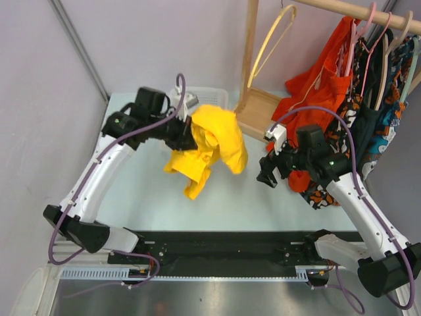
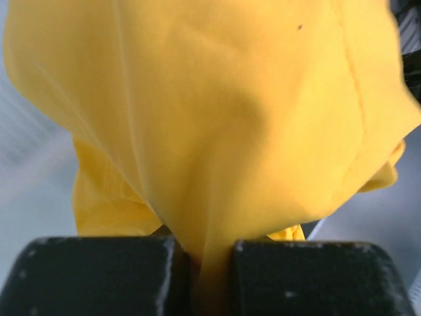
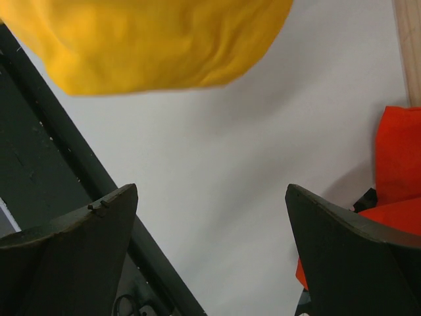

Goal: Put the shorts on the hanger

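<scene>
Two black fingers of the left gripper are pressed together on a fold of the yellow shorts. The fabric bunches outward from the pinch and hangs over the table. The right gripper stands spread wide with nothing between its fingers, an edge of the shorts just beyond their tips. The pale hanger hangs from the wooden rail, well apart from the shorts and near an orange garment.

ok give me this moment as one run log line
left gripper: shut on yellow shorts | right gripper: open, empty, right of shorts | cream hanger: bare, at wooden rack | shorts on hanger: not yet
</scene>
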Action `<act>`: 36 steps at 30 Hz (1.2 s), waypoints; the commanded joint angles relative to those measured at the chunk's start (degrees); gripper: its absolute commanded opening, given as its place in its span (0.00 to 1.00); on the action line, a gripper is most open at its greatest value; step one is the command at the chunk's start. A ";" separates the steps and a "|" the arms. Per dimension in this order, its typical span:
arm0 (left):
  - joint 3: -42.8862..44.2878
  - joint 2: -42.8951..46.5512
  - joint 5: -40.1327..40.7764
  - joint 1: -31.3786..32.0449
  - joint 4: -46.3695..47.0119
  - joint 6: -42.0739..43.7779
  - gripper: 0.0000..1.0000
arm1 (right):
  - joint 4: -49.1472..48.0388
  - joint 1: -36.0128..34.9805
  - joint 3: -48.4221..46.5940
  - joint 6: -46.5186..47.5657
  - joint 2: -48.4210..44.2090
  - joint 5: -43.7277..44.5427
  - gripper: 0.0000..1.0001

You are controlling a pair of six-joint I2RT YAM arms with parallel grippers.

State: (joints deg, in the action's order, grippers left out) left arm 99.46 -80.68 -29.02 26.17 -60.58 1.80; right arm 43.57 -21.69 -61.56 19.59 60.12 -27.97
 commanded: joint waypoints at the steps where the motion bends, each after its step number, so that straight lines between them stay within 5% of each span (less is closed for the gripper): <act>1: -15.05 5.88 0.19 0.63 3.18 -11.10 0.01 | 2.48 -0.63 -2.69 0.88 0.35 -2.00 1.00; 6: -38.06 13.44 -5.15 0.63 16.24 -23.56 0.05 | 3.45 -1.33 -2.51 1.24 1.84 -2.71 1.00; 11: -43.83 7.23 -12.37 0.55 27.69 -37.55 0.06 | 3.45 -2.65 -2.42 1.85 4.30 -2.97 1.00; 14: -41.19 0.02 -13.26 0.37 33.67 -45.64 0.18 | 2.84 -3.44 -2.42 2.29 5.71 -1.75 1.00; 15: -39.36 -1.56 -13.00 0.37 35.68 -48.44 0.25 | 2.57 -3.62 -2.42 2.29 5.89 -1.65 1.00; 16: -38.30 -3.06 -11.87 0.28 36.05 -49.26 0.45 | 2.05 -3.79 -2.42 2.38 6.24 -1.31 1.00; 17: -37.16 -5.16 -11.25 0.19 35.79 -49.61 0.78 | 1.87 -3.88 -2.42 2.29 6.33 -0.78 1.00; 18: -35.58 -6.05 -11.24 0.19 35.97 -48.92 0.96 | 1.78 -3.97 -2.42 2.46 6.50 -0.51 1.00; 20: -34.34 -6.59 -10.80 0.11 35.44 -46.46 1.00 | 1.78 -3.97 -2.42 2.82 6.68 0.37 1.00; 26: -35.65 1.83 -11.76 -1.12 33.34 -23.03 1.00 | 1.96 -3.27 -2.42 2.73 6.94 0.64 1.00; 28: -34.86 6.84 -14.92 -1.04 27.56 -4.25 1.00 | 1.26 -2.40 -2.42 1.59 6.86 -0.94 1.00; 29: -34.25 8.42 -16.76 -0.69 24.31 12.09 1.00 | 0.99 -1.95 -2.42 1.24 6.59 -1.47 1.00; 32: -33.54 14.66 -16.88 3.77 9.90 37.99 1.00 | -0.15 -0.63 -2.42 0.01 6.42 -3.32 1.00; 36: -39.67 19.33 -3.88 17.22 7.58 57.67 0.94 | -0.51 -0.37 -2.42 -1.40 7.03 -4.99 1.00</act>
State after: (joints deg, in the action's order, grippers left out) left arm 63.96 -65.06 -40.21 32.01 -43.99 23.99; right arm 45.21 -22.52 -61.76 20.25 66.96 -29.67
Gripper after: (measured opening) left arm 0.978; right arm 0.994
